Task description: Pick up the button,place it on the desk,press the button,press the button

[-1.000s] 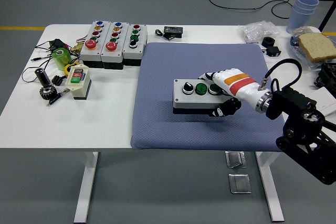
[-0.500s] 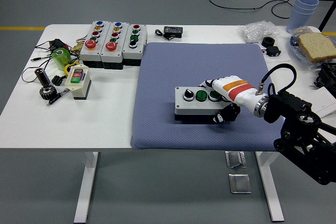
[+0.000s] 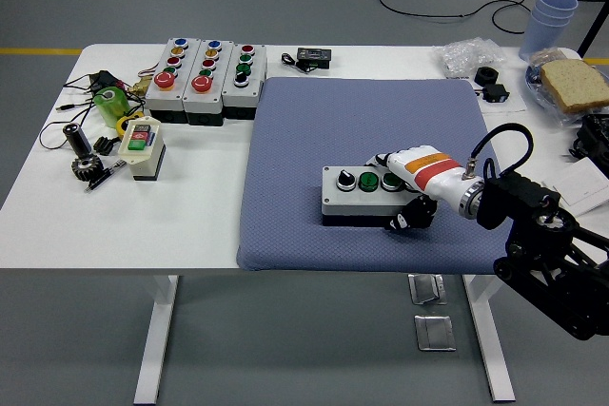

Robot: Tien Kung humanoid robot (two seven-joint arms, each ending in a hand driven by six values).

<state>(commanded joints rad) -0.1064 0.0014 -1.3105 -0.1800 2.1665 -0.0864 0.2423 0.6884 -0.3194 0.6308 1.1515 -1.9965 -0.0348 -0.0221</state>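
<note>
Grey three-button box (image 3: pixel 366 195) lies flat on blue mat (image 3: pixel 314 130).

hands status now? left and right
Left: not in view.
Right hand: shut on the grey three-button control box, on the blue mat.

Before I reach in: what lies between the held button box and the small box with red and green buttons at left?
Head view: only bare blue mat and white table between button box and small box.
</note>
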